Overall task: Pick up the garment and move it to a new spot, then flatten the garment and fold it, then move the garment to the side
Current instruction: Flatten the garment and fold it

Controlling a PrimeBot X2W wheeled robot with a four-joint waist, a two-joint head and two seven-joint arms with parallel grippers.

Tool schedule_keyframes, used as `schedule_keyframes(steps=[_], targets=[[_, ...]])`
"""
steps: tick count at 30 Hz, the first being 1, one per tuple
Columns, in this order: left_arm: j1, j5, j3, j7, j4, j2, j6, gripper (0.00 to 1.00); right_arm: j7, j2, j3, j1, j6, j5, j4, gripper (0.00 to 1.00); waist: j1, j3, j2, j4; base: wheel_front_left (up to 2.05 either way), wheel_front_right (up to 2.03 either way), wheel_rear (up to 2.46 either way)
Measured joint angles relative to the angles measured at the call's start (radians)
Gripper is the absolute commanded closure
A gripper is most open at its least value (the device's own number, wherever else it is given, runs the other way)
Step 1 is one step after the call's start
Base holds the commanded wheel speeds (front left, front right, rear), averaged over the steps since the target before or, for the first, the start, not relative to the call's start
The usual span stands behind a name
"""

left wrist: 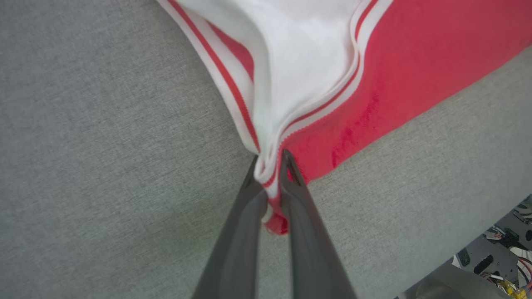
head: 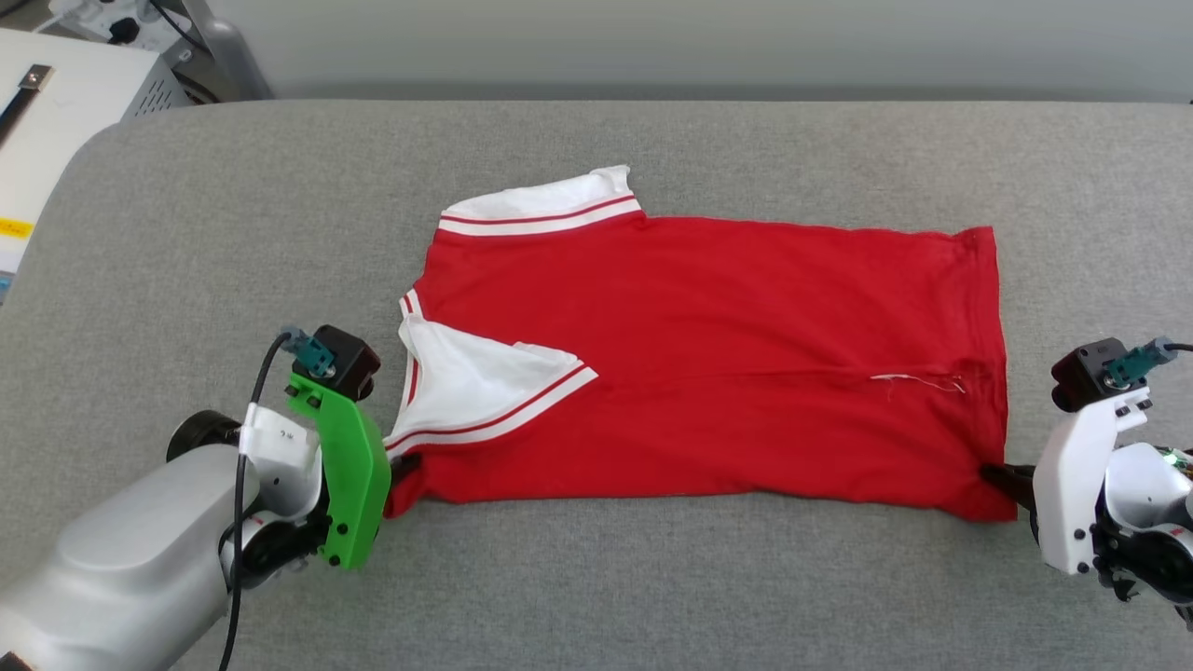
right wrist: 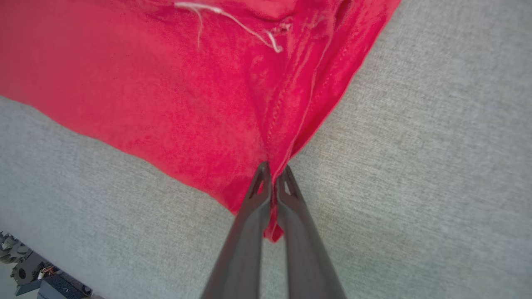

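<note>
Now | left hand clamps garment near-left corner | right hand clamps near-right corner | grey padding surrounds edges

A worktop covered in grey woven fabric spreads across the head view, its far left corner rounded. Behind its far edge runs a plain pale grey wall. Past the rounded corner stands a white equipment cabinet with vent slots on its side, a dark strap on top and a yellow label near its front edge. Black cables trail behind it. The light is soft and even, with only faint shadows.
</note>
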Motion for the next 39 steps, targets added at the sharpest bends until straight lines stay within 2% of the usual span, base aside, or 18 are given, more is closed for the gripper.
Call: schedule_keyframes(steps=[8,14,19,23,26,36,37,38,39], targets=[[0.072,-0.002,-0.012,-0.008,-0.120,0.070,0.010,1.00,-0.012,-0.060,-0.049,0.124,0.000,0.017,-0.114,1.00,0.0000,-0.063,0.0000,-0.001,0.00,0.00,0.00],[0.122,-0.002,-0.021,-0.002,-0.239,0.127,0.053,1.00,0.004,-0.081,-0.119,0.216,0.000,0.016,-0.187,1.00,0.0000,-0.096,0.0000,0.003,0.00,0.00,0.00],[0.170,-0.003,-0.032,0.012,-0.319,0.151,0.089,1.00,0.044,-0.084,-0.189,0.301,0.000,0.012,-0.247,1.00,0.0000,-0.101,0.0000,0.008,0.00,0.00,0.00],[0.196,-0.007,-0.034,0.013,-0.331,0.152,0.108,1.00,0.070,-0.075,-0.239,0.330,0.000,-0.005,-0.265,1.00,0.0000,-0.088,0.0000,0.007,0.00,0.00,0.00],[0.202,-0.030,-0.031,0.010,-0.310,0.148,0.116,1.00,0.095,-0.040,-0.261,0.341,0.000,-0.011,-0.259,1.00,0.0000,-0.072,0.0000,0.004,0.00,0.00,0.00],[0.202,-0.045,-0.025,-0.004,-0.171,0.089,0.096,1.00,0.098,0.044,-0.252,0.320,0.000,-0.074,-0.151,1.00,0.0000,-0.030,0.0000,-0.003,0.00,0.00,0.00],[0.202,-0.044,-0.024,-0.012,-0.160,0.085,0.094,0.76,0.092,0.049,-0.250,0.318,0.000,-0.074,-0.146,0.93,0.0000,-0.031,0.0000,-0.003,0.00,0.00,0.00],[0.202,-0.044,-0.023,-0.014,-0.154,0.084,0.092,0.22,0.083,0.051,-0.249,0.317,0.000,-0.074,-0.143,0.71,0.0000,-0.033,0.0000,-0.002,0.00,0.00,0.00],[0.202,-0.039,-0.022,-0.026,-0.148,0.083,0.092,0.00,0.068,0.052,-0.247,0.317,0.000,-0.077,-0.140,0.46,0.0000,-0.037,0.0000,-0.002,0.00,0.00,0.00]])
